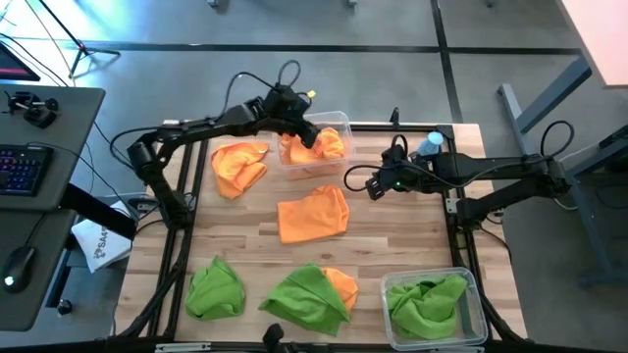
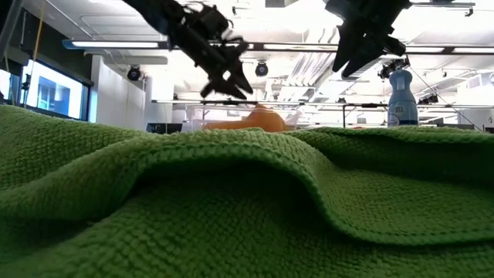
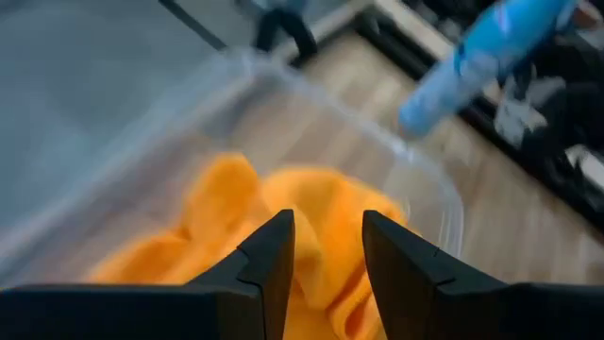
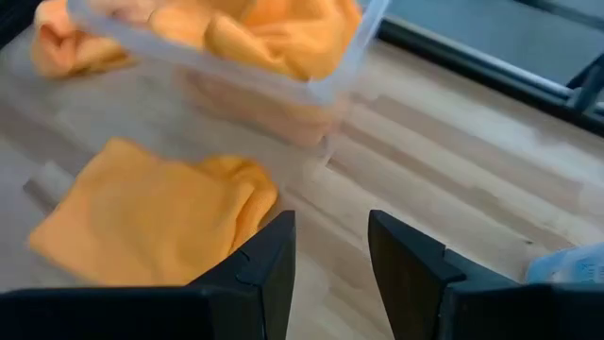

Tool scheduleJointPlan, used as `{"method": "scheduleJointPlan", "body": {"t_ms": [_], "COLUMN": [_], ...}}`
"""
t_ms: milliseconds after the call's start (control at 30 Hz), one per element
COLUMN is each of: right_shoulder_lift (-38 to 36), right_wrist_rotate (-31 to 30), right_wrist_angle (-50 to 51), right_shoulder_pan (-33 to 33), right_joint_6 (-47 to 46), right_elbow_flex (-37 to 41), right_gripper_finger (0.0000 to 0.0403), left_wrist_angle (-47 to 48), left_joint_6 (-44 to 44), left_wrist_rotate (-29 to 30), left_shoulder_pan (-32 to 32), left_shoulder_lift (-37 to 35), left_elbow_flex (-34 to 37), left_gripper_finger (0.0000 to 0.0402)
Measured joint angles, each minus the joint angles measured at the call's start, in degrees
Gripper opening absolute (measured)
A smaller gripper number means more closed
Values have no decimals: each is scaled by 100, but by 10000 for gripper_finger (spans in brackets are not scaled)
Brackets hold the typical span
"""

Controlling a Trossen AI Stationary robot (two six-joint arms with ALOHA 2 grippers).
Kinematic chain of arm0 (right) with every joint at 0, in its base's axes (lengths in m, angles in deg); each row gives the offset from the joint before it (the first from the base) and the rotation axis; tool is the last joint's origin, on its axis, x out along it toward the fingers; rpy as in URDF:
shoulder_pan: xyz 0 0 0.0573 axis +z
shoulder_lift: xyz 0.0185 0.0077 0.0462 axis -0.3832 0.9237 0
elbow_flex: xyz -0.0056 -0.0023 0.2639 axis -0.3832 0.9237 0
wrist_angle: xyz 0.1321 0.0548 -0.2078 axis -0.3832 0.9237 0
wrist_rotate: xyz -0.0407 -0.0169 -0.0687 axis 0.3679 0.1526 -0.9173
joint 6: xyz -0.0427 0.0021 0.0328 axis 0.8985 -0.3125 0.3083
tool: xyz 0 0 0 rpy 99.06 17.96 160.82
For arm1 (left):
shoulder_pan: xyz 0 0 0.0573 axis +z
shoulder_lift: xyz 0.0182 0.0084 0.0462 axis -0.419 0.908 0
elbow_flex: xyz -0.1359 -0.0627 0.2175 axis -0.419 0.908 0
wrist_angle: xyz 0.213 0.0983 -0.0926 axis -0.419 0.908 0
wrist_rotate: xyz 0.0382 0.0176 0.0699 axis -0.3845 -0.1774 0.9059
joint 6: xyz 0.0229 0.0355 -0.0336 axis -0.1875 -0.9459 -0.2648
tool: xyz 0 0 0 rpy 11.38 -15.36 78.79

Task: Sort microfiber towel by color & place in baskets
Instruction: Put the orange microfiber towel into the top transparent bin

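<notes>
My left gripper (image 1: 312, 139) (image 3: 328, 231) hangs open over the far clear basket (image 1: 340, 119), just above a crumpled orange towel (image 1: 331, 148) (image 3: 321, 203) that lies in it. My right gripper (image 1: 380, 172) (image 4: 330, 236) is open and hovers above bare wood, right of a folded orange towel (image 1: 314, 214) (image 4: 151, 212) lying flat mid-table. Another orange towel (image 1: 238, 165) lies left of the far basket. Two green towels (image 1: 216, 287) (image 1: 302, 299) sit at the near edge, the second over an orange one (image 1: 342, 284). The near right basket (image 1: 478, 294) holds a green towel (image 1: 429, 304).
A light blue bottle (image 1: 429, 145) (image 2: 401, 96) stands by the table's far right corner, close behind my right arm. A green towel (image 2: 247, 201) fills the foreground of the low view. A desk with a keyboard (image 1: 25, 167) stands left of the table.
</notes>
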Motion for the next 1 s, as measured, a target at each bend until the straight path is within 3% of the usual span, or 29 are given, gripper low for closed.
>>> {"method": "scheduleJointPlan", "body": {"t_ms": [233, 400, 733, 1000], "right_shoulder_lift": [0, 0, 0, 197], "right_wrist_rotate": [585, 820, 780, 1167], "right_wrist_angle": [-172, -199, -508, -1708], "right_shoulder_pan": [0, 0, 0, 219], "right_joint_6": [404, 574, 948, 2046], "right_elbow_flex": [0, 0, 0, 0], "right_gripper_finger": [129, 129, 129, 129], "left_wrist_angle": [864, 1171, 360, -22], "left_joint_6": [169, -97, 567, 940], "left_wrist_rotate": [309, 336, 1708, 2123], "left_shoulder_pan": [-121, -562, -2442, -3665], "left_shoulder_lift": [-811, -1494, -3019, -4054], "left_elbow_flex": [-38, 206, 2154, 3135], "left_gripper_finger": [113, 113, 113, 113]}}
